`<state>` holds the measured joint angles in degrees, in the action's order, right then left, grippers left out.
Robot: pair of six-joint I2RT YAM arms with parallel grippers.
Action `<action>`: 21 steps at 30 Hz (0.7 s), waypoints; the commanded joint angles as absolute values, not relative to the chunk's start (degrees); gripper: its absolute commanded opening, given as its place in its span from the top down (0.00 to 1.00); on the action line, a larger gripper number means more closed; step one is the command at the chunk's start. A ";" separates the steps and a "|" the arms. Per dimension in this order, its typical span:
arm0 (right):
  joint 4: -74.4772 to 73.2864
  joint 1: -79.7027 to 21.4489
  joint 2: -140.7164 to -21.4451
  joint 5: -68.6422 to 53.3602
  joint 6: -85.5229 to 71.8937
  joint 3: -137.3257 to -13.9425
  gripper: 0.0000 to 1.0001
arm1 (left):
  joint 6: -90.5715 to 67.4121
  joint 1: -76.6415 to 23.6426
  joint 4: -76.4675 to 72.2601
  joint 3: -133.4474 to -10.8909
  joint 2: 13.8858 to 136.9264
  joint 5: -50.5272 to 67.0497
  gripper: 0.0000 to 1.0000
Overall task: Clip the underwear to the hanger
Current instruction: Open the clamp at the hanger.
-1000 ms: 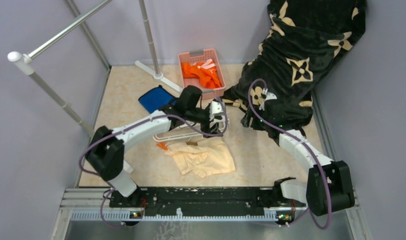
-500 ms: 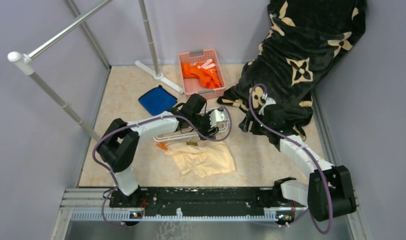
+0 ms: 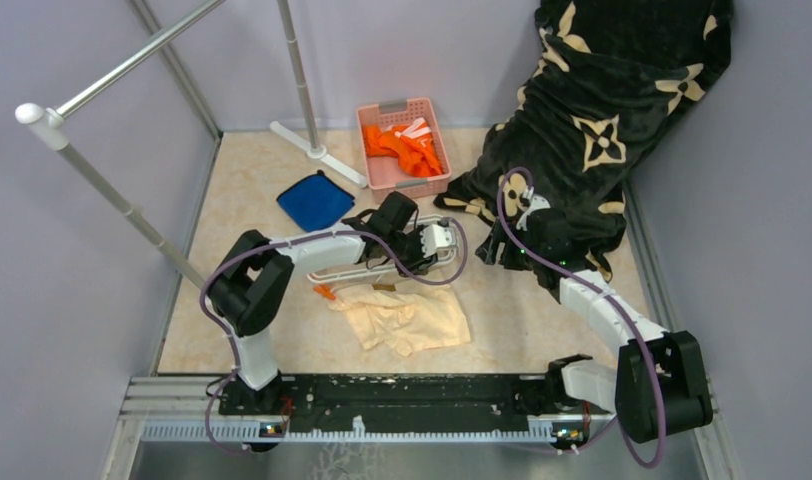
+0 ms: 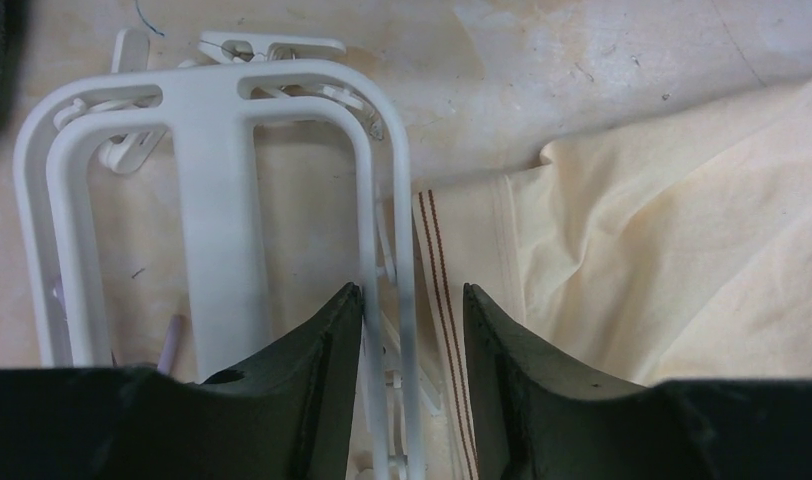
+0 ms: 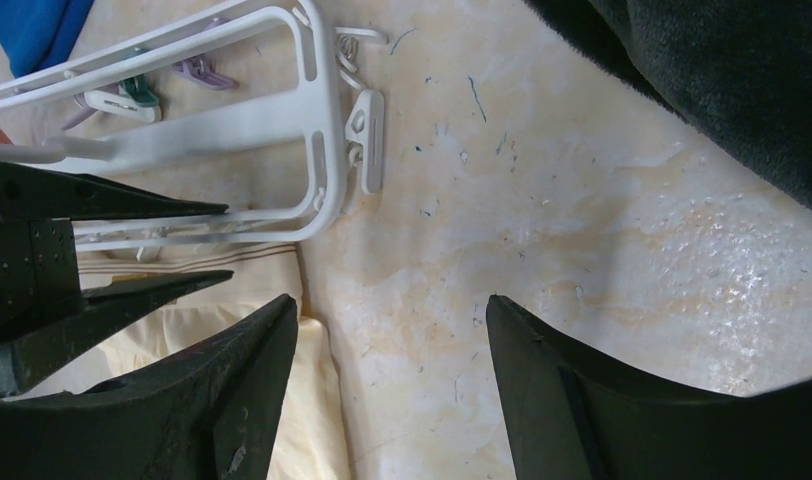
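The step in hand looks like securing the hanger (image 4: 222, 200): the left gripper (image 4: 412, 297) straddles its outer bar, jaws half open with a gap on one side, so nothing is clamped yet. The underwear (image 3: 407, 315) lies flat on the tabletop (image 3: 252, 200), unclipped, its striped waistband just beside that bar. The right gripper (image 5: 390, 300) hovers near the frame's end, jaws wide and empty. Next, the left jaws likely need to pinch the bar firmly, then the right must bring the waistband to a clip (image 5: 365, 140).
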<state>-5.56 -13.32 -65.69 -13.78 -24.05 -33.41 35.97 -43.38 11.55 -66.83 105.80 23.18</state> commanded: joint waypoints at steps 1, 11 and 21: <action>-2.99 -13.15 -63.80 -14.98 -23.23 -33.75 0.30 | 37.69 -43.33 12.06 -68.43 107.36 21.66 0.55; -2.62 -13.15 -64.01 -15.63 -22.68 -33.69 0.30 | 38.62 -43.33 12.74 -68.97 107.49 20.31 0.61; 5.77 -13.13 -60.81 -19.85 -20.50 -30.41 0.30 | 38.54 -43.33 13.27 -69.48 101.60 20.08 0.82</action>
<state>-1.98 -13.32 -64.40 -17.43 -21.98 -31.77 37.54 -43.35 13.54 -68.07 106.72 19.86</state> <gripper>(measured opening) 0.699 0.278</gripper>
